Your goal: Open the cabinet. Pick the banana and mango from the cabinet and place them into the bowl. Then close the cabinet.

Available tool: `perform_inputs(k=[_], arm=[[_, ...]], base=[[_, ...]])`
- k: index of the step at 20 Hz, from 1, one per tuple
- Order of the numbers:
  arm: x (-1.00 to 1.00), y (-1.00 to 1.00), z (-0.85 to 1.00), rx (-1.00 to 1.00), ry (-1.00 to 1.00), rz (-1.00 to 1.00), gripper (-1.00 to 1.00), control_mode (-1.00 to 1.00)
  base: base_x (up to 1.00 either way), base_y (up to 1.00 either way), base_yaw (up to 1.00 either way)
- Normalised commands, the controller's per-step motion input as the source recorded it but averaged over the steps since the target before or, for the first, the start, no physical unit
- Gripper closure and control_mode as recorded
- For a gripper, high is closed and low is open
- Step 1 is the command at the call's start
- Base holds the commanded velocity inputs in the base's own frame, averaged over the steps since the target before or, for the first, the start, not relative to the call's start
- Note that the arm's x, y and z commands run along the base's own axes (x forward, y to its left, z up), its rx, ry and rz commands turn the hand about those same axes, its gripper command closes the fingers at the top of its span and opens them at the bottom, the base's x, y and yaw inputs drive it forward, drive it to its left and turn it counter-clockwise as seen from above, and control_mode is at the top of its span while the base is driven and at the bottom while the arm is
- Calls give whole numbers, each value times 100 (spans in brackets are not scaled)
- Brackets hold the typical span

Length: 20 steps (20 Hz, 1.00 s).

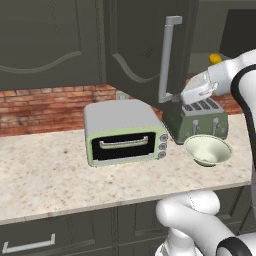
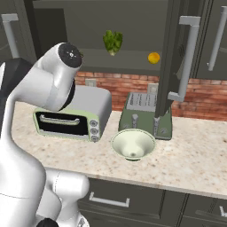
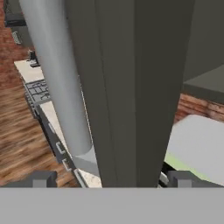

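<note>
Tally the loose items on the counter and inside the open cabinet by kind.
Appliances: 2 (toaster oven, toaster)
Bowls: 1 (bowl)
Fruit: 1 (mango)
Vegetables: 1 (lettuce)
Total: 5

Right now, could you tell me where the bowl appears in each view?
Left base view: bowl at lower right, on the counter in front of the toaster.
Right base view: bowl at centre, again in front of the toaster.
Hand view: not in it.
Shared landmark: the toaster.
</note>
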Motion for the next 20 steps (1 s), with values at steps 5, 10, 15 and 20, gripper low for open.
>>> perform_inputs(k=[5, 10, 15, 20], arm=[[13, 40, -6, -4, 0, 17, -100, -100], [9, 37, -3, -4, 0, 17, -100, -100], [6, 43, -4, -4, 0, 16, -100, -100], [0, 38, 0, -3, 0, 14, -100, -100]], base=[[0, 0, 0], [0, 0, 0], [0, 0, 0], [0, 0, 0]])
